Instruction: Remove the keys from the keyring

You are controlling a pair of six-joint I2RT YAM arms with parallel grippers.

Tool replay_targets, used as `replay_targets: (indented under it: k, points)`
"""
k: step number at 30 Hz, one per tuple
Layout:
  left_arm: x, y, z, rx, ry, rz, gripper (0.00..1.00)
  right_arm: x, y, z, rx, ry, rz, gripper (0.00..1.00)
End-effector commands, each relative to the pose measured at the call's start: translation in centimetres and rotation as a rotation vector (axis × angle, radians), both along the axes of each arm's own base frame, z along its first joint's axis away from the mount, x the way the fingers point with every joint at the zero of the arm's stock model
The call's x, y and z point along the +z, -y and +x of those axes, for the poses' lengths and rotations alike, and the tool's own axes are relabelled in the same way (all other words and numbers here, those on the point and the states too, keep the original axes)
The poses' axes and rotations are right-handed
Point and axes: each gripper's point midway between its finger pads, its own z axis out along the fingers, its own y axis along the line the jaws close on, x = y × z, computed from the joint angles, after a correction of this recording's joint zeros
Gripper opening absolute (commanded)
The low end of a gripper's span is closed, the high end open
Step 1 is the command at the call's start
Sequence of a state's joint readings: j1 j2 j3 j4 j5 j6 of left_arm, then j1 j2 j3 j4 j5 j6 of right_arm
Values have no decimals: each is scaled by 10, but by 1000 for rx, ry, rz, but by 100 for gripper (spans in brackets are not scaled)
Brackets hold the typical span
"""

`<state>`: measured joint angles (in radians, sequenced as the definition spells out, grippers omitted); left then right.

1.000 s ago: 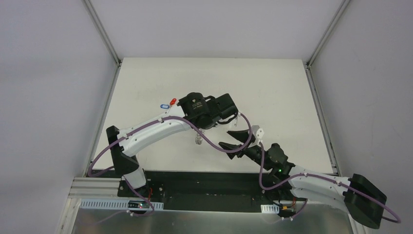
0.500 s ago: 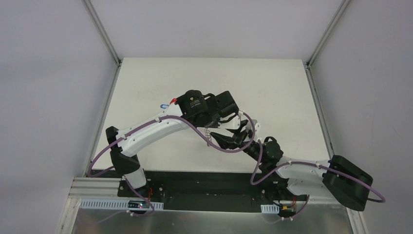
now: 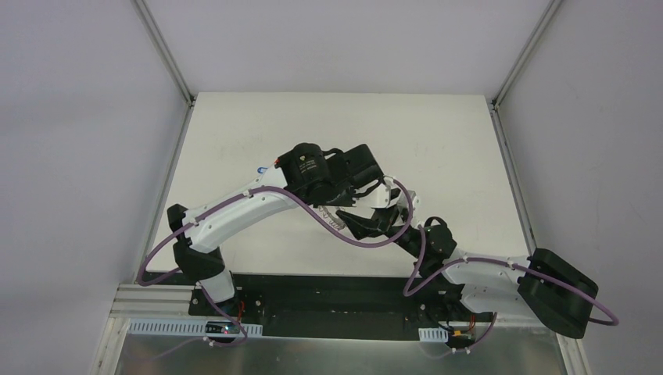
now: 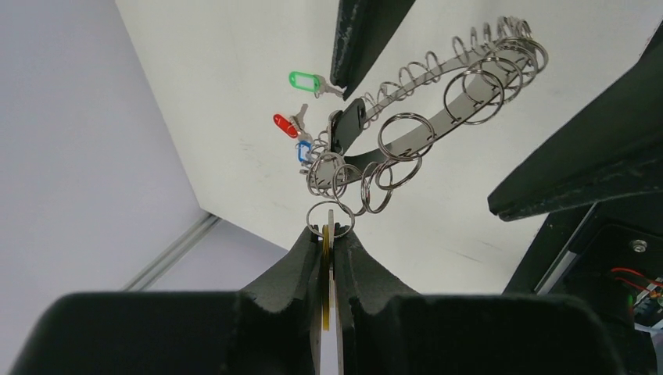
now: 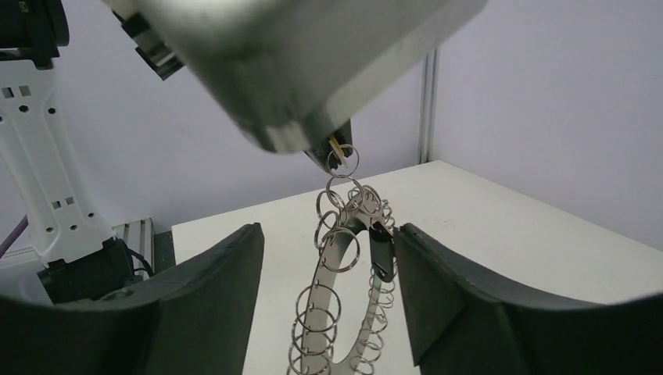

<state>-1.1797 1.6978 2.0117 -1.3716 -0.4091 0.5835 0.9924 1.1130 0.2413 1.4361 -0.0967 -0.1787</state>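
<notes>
My left gripper (image 4: 328, 233) is shut on the yellow key (image 4: 325, 258), whose tag shows edge-on between the jaws. The keyring (image 4: 438, 117), silver with a frill of wire loops and a black clasp, hangs in the air from that key by one small loop. In the right wrist view the keyring (image 5: 332, 289) hangs between the fingers of my open right gripper (image 5: 328, 234); the right finger (image 5: 438, 281) is next to the clasp. The green key (image 4: 303, 80), red key (image 4: 284, 124) and blue key (image 4: 304, 151) lie loose on the table.
The white table (image 3: 438, 148) has walls at its left and right and a black base strip at the near edge. In the top view both grippers meet near the table's near middle, left (image 3: 338, 205) and right (image 3: 367, 219). The blue key (image 3: 264, 167) lies left of the left wrist.
My right gripper has moved up and left until its open fingers flank the hanging keyring. My left arm has shifted slightly and now hides most of the red key in the top view.
</notes>
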Motion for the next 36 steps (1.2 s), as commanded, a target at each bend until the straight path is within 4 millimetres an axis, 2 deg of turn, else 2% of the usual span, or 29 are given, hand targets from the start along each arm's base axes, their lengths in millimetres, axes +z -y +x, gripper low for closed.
replay_targets:
  k: [1,6,14,15,19,21,22,25,27,33,36]
  points:
    - [19,4,-9,-1,2,-86,0,46,4,-11,56,44,137,71]
    - [21,10,-10,4,-11,-115,0,40,1,-5,40,-10,95,73]
    - [24,15,-19,-15,-56,-165,0,22,-6,8,-17,-37,-46,67]
    - [24,16,-21,-19,-65,-172,0,22,-6,9,-21,-34,-47,64]
    - [24,14,-26,-26,-84,-186,0,25,-6,7,-15,-22,-51,22]
    - [25,12,-26,-23,-76,-191,0,22,-7,2,8,-22,-79,17]
    - [26,11,-25,-23,-71,-197,0,20,-8,-1,24,-25,-93,21]
    - [25,12,-25,-27,-66,-216,0,16,-9,-12,80,-40,-119,48]
    - [25,13,-25,-28,-63,-220,0,15,-7,-16,96,-54,-111,58]
    - [19,12,-22,-18,-57,-193,0,16,15,-18,42,-24,-32,61]
    - [20,10,-22,-18,-54,-191,0,9,23,-17,11,-34,-80,61]
